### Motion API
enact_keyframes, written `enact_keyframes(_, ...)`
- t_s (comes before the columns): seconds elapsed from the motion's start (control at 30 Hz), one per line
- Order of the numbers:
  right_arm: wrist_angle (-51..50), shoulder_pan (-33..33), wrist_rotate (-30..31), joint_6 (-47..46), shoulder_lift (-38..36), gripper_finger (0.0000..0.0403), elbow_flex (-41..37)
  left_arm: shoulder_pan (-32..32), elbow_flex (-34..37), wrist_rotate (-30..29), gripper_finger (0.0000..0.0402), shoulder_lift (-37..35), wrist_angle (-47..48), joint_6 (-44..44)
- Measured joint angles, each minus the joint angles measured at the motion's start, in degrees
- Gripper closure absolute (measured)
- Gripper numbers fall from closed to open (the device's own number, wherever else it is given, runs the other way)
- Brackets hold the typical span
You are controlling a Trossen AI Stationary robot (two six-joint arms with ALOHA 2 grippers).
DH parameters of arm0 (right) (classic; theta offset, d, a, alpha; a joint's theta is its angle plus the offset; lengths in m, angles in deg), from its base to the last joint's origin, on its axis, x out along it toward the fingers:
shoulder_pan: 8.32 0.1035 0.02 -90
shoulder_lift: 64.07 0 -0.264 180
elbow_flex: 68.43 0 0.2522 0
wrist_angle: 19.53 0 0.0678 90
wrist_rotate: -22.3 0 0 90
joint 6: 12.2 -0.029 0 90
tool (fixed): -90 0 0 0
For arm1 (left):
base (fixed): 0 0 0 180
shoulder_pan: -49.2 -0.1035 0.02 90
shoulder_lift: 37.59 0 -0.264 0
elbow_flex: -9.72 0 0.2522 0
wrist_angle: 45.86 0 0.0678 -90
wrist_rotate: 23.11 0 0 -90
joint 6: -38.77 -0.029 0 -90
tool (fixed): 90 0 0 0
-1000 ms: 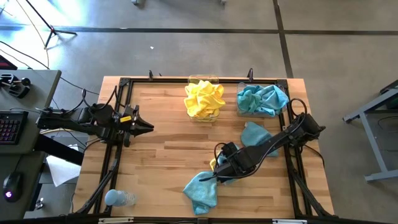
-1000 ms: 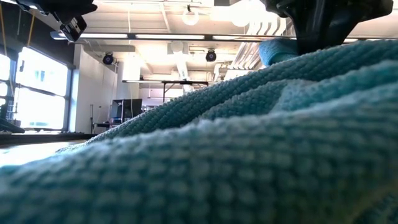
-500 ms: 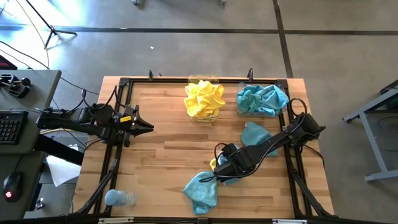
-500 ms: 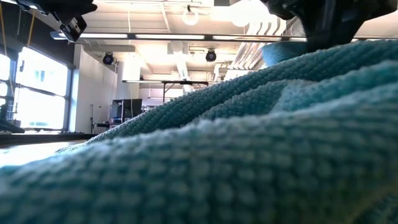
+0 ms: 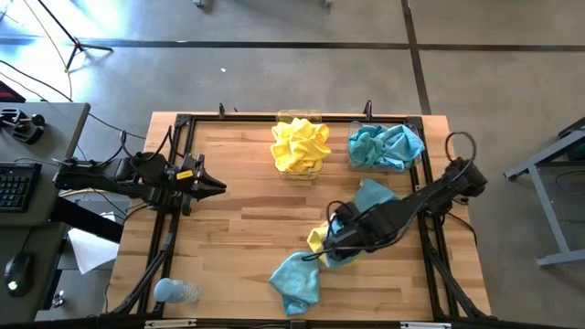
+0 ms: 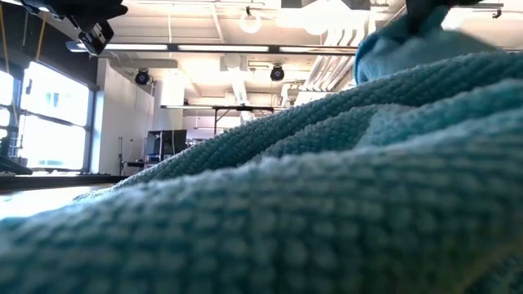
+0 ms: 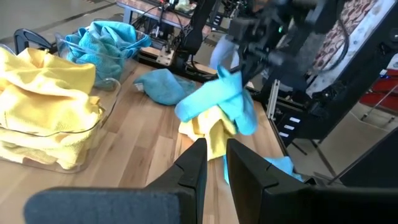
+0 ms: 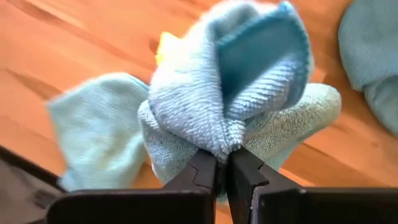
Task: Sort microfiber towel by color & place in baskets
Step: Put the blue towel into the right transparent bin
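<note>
My right gripper (image 5: 335, 239) points down over the table's near middle, shut on a teal microfiber towel (image 8: 249, 81) that hangs over a yellow towel (image 7: 205, 134) lying on the wood. A second loose teal towel (image 5: 294, 280) lies by the near edge and fills the low view (image 6: 261, 204). A third (image 5: 375, 196) lies farther back. At the far edge, one clear basket (image 5: 300, 146) holds yellow towels and the other (image 5: 386, 146) holds teal ones. My left gripper (image 5: 218, 187) waits at the table's left, its fingers a narrow gap apart (image 7: 216, 168). My right gripper pinches a bunched fold (image 8: 225, 144) of the teal towel between its two fingers, several layers gathered together. The fingers come from above, pointing down. The cloth hangs slack around and below the fingertips; whether its lower end (image 7: 245, 121) still touches the yellow towel, I cannot tell.
A pale blue plastic bottle (image 5: 174, 291) lies at the table's near left corner. A black frame (image 5: 183, 123) runs around the tabletop. Bare wood (image 5: 256, 219) lies between the left gripper and the loose towels.
My right gripper has risen and drawn a little toward the table's right edge, taking the teal towel up with it. The towel is bunched and lifted off the pile, and more of the yellow towel beneath shows. The other towels have stayed where they lay.
</note>
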Motion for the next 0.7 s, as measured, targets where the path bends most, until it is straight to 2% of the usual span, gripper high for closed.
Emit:
enact_keyframes(0.4,-2.1,0.4,17.1,0.0,-10.3,0.0391,0.0,0.0,0.0,1.0,0.0351,0.0,0.0,0.9)
enact_keyframes(0.7,-7.3,-2.3,29.3,0.0,-17.9,0.0391,0.0,0.0,0.0,-0.4,0.0351,0.0,-0.1,0.4)
